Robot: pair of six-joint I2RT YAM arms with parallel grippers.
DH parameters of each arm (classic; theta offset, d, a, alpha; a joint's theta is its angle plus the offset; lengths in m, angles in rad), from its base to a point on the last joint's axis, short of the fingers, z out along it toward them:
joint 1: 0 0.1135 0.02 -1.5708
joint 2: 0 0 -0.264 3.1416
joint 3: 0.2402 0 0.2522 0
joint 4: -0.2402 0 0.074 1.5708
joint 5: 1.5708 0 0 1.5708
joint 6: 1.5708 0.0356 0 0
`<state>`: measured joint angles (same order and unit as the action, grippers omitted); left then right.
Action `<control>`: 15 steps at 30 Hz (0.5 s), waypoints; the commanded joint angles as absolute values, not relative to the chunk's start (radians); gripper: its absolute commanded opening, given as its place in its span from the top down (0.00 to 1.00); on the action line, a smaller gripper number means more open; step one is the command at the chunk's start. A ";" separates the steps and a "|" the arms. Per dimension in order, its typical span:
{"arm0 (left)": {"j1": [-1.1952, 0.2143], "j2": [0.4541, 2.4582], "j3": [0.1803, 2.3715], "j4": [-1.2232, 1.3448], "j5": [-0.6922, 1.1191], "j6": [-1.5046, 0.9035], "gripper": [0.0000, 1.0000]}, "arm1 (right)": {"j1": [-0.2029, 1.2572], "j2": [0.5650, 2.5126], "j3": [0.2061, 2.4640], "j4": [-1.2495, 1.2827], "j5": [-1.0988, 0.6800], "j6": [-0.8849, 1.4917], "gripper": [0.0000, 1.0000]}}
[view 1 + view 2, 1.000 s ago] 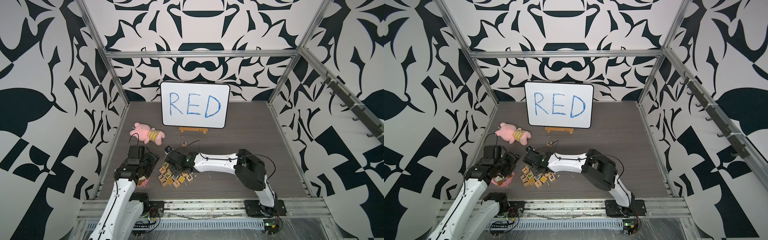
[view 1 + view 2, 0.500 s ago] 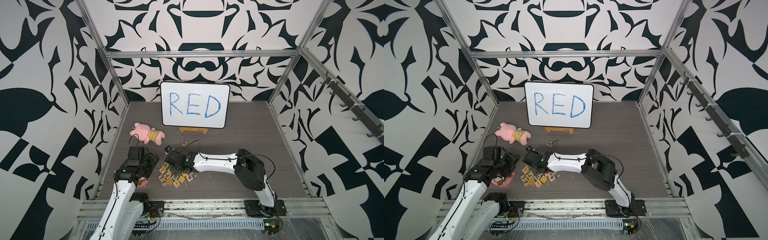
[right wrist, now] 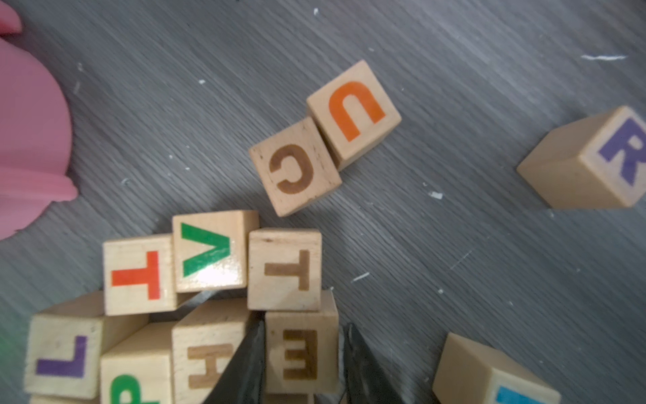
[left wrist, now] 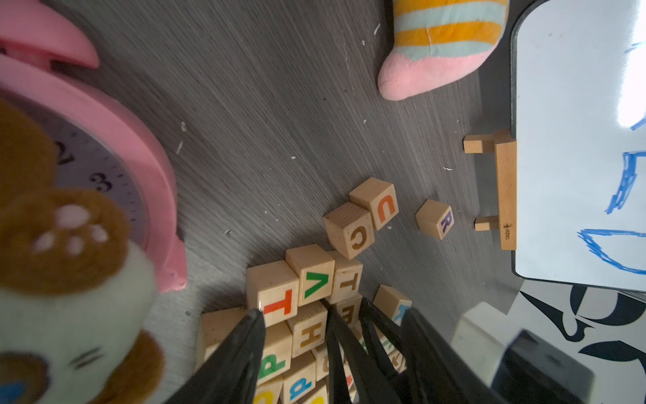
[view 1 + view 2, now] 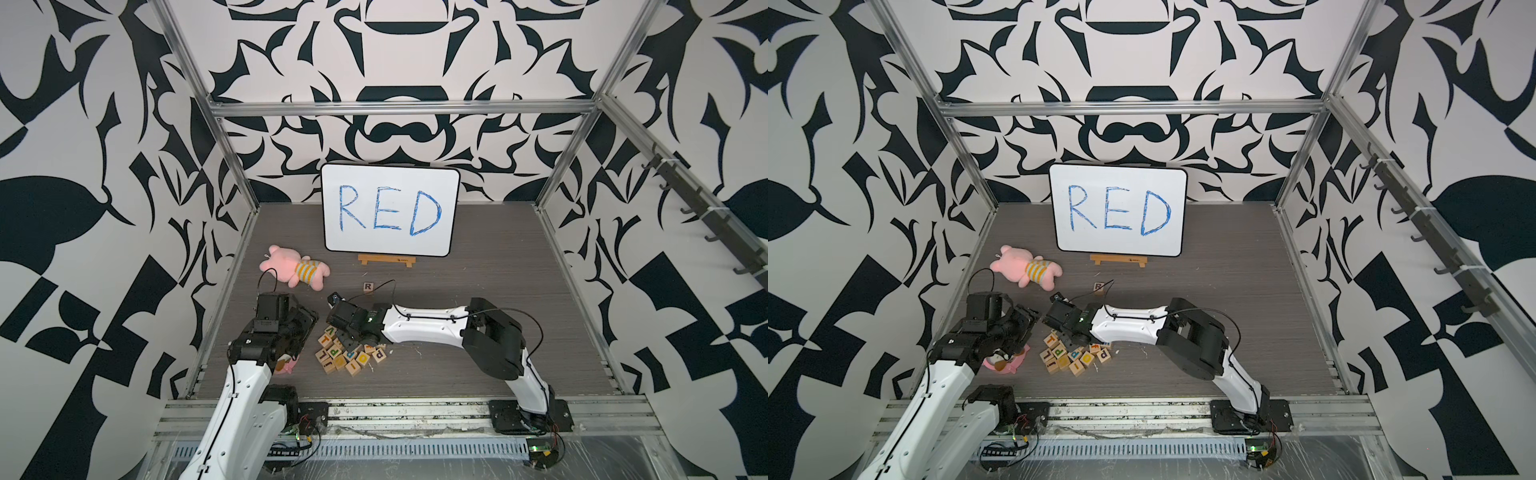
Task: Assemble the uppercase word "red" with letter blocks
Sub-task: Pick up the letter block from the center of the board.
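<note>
Right gripper [image 3: 304, 325] clamped on E block [image 3: 300, 353]: lift straight up clear of H block [image 3: 209, 363], set beside R block [image 3: 590, 164].

You look into a booth whose walls [image 5: 124, 124] carry a bold black-and-white leaf pattern, held in a bare metal frame [image 5: 399, 109], over a grey wood-grain floor [image 5: 498, 257] flecked with white specks, with a dark rail of hooks [image 5: 702, 203] along the right wall.

Robot lab cell: aluminium frame [image 5: 399, 109], patterned wall panels [image 5: 83, 166], rail-mounted arms [image 5: 424, 328].
</note>
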<state>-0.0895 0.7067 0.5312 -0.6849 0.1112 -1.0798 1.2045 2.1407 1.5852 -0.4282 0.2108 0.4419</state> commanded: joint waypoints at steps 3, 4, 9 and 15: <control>-0.085 0.698 0.522 -0.710 0.104 -1.069 0.33 | 1.192 2.114 1.602 -0.450 0.246 0.454 0.63; -0.085 0.699 0.521 -0.710 0.104 -1.069 0.33 | 1.191 2.110 1.597 -0.447 0.243 0.457 0.63; -0.086 0.699 0.521 -0.704 0.111 -1.069 0.33 | 1.184 2.110 1.592 -0.428 0.223 0.457 0.66; -0.085 0.695 0.525 -0.703 0.118 -1.065 0.33 | 1.180 2.114 1.598 -0.423 0.210 0.452 0.74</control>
